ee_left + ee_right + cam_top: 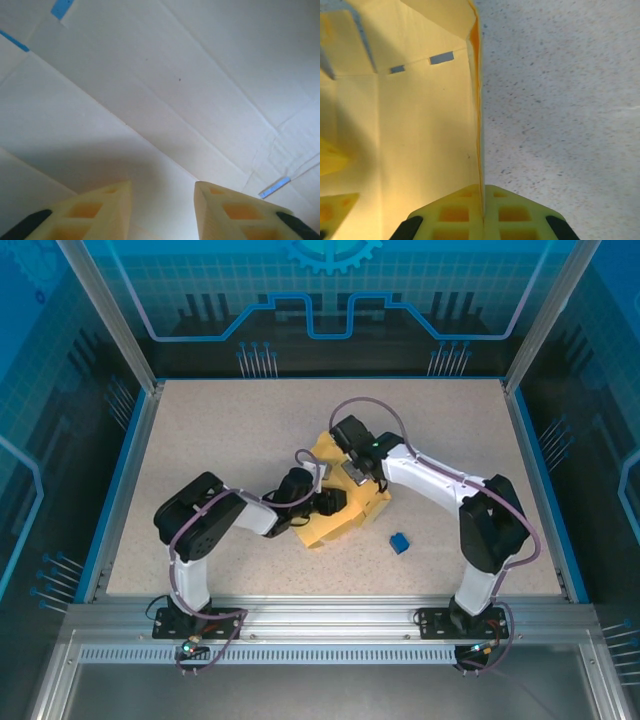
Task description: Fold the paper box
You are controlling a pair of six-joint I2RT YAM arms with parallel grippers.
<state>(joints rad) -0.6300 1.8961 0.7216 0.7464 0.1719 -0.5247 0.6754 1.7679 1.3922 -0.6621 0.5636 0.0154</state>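
Yellow card is what you are working on: the paper box (328, 530) lies up and to the left of the blue cube (400, 542), near it but not touching, on the speckled table (220, 440).

Starting farthest left of the cube, your left arm reaches in across the box's near-left part. Its wrist view shows pale creased cardboard (150, 100) close ahead. The left gripper (333, 503) (162, 187) stands with its two fingers parted and nothing between them; only the card's surface shows through the gap.

Next comes the box itself. Both arms cover its middle (so its outline is only partly readable from above). What shows runs from the far side toward the near side, leaning a little left at the near end, with one raised corner pointing toward the cube.

Closer to the cube, your right gripper (352, 472) (481, 190) is closed on an upright wall of the box (420, 125). The thin edge runs straight down between its fingers, with the box's inside to the left and bare table (560, 100) to the right.

The cube sits alone, clear of both grippers, just left of the right arm's elbow.
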